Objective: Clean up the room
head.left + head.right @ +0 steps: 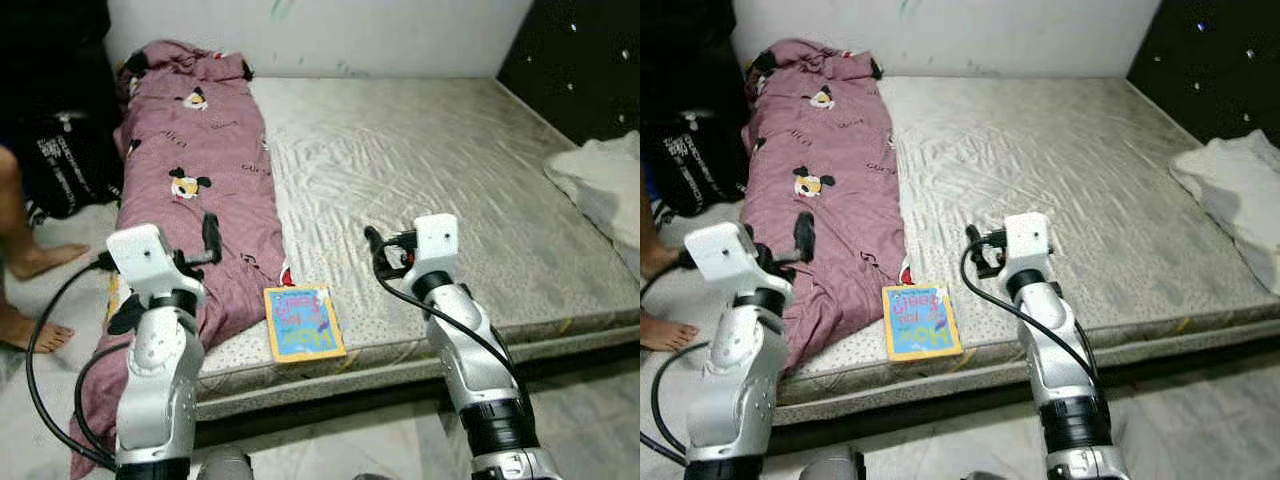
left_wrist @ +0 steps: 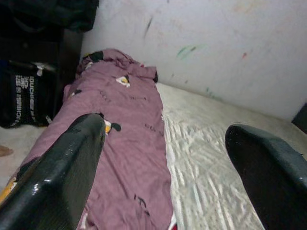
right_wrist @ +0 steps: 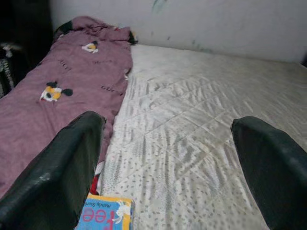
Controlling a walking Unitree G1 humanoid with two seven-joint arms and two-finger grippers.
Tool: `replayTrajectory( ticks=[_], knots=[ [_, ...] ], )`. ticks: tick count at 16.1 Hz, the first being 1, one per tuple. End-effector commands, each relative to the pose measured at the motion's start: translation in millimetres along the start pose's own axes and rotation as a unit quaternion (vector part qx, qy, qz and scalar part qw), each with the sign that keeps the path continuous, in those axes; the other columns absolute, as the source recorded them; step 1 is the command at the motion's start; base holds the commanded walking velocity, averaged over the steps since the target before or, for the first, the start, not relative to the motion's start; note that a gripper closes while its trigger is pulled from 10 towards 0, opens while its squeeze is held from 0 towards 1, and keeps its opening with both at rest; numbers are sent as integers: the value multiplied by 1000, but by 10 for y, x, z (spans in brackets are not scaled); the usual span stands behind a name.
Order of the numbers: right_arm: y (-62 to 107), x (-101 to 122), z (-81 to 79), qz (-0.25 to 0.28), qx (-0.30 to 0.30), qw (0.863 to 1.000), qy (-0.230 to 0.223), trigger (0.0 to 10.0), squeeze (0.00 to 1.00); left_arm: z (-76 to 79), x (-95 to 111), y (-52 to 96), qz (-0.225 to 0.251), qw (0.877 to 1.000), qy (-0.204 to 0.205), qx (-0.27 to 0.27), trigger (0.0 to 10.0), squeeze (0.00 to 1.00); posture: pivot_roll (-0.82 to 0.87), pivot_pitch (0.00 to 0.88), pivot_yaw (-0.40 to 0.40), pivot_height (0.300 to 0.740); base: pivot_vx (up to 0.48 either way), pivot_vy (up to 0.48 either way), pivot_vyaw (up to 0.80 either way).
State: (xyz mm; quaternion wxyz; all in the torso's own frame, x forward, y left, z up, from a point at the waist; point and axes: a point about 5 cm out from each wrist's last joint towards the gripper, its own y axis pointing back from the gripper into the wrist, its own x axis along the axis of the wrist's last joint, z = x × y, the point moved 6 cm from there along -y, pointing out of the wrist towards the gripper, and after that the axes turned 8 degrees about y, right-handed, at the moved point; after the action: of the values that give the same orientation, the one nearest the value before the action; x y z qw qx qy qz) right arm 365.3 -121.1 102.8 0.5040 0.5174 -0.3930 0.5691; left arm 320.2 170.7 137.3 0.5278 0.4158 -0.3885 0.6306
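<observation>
A flat, glossy book [image 1: 304, 322] lies beside a rumpled purple blanket [image 1: 200, 190] on the quilted mattress [image 1: 440, 170]; both the left gripper [image 2: 165, 177] and the right gripper [image 3: 168, 167] hover with fingers spread.

This is a bedroom in a home. A bare quilted mattress [image 1: 420, 180] on a low frame lies ahead of both grippers, against a scuffed white wall [image 1: 330, 35]. A purple cartoon-print blanket [image 1: 200, 170] runs along the mattress ahead of the left gripper [image 1: 208, 238], and a children's book [image 1: 304, 322] lies at the near edge, between the two arms. A person's bare feet [image 1: 35, 300] stand on the floor beyond the left arm.
</observation>
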Motion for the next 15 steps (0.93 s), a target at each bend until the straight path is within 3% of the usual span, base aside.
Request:
replayTrajectory(
  ticks=[1, 6, 15],
  knots=[
    [26, 64, 108, 10, -20, 1000, -11, 10000, 0, 56, -24, -10, -6, 1000, -9, -12, 10000, 0, 48, 28, -44, 740, 0, 0, 0],
    [74, 42, 95, 5, -21, 1000, -18, 10000, 0, -18, -36, -15, -16, 999, -28, -14, 10000, 0, 45, 77, -43, 740, 0, 0, 0],
    [99, 38, 31, 1, -5, 1000, -23, 10000, 0, -13, -71, 35, -24, 999, -29, -12, 10000, 0, 43, 104, -48, 740, 0, 0, 0]
  ],
)
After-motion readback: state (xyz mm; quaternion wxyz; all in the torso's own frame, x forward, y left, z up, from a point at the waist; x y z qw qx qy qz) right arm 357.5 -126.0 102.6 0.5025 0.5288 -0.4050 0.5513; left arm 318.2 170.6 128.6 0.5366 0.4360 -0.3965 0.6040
